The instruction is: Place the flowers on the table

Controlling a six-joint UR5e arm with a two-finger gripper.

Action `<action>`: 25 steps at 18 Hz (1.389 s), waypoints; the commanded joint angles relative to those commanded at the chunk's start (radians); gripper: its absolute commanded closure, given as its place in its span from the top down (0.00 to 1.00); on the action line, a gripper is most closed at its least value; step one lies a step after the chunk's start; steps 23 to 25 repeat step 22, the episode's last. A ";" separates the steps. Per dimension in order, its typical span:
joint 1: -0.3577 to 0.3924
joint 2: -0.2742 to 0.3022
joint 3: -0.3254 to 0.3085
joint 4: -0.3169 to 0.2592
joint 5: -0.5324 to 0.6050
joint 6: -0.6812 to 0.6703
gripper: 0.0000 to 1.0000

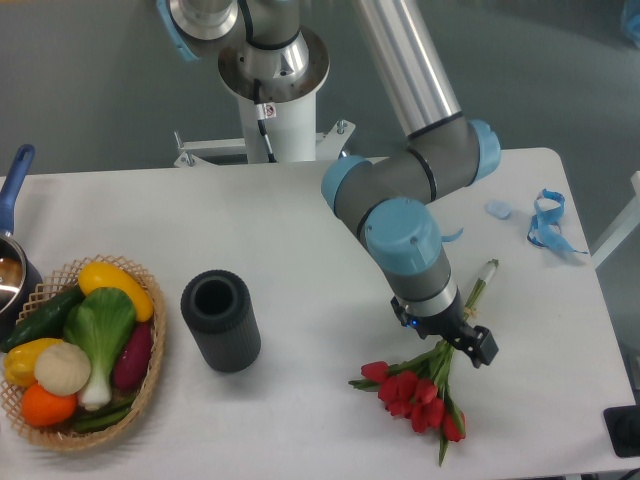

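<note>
The flowers [418, 388] are down on the table [300, 230], lying flat at about five o'clock from the tabletop's centre, near the front edge. The gripper [463, 340] sits right on top of the stems, just above the leaves, low and close to the surface. The bunch's long axis runs on a diagonal: red heads fanned out towards seven o'clock, the bundled green stems poking out the other side of the gripper towards one o'clock, with a pale tip at the far end. So the blooms lie directly at seven o'clock from the fingers, touching distance. Whether the jaws are clamped on the stems or already parted, I cannot tell; the wrist hides the fingertips from this angle. The tulips look tidy, heads clustered and a loose leaf trailing towards the front edge. The dark vase [221, 320] stands upright and empty well off at nine o'clock, the wicker basket [80, 360] beyond it. My read: placement looks all but done, leaving a release and a straight lift.
</note>
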 joint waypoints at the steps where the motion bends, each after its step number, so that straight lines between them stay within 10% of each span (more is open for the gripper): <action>1: 0.009 0.015 0.002 -0.008 -0.028 0.002 1.00; 12: 0.250 0.181 -0.001 -0.323 -0.235 0.352 1.00; 25: 0.373 0.238 -0.041 -0.339 -0.313 0.578 1.00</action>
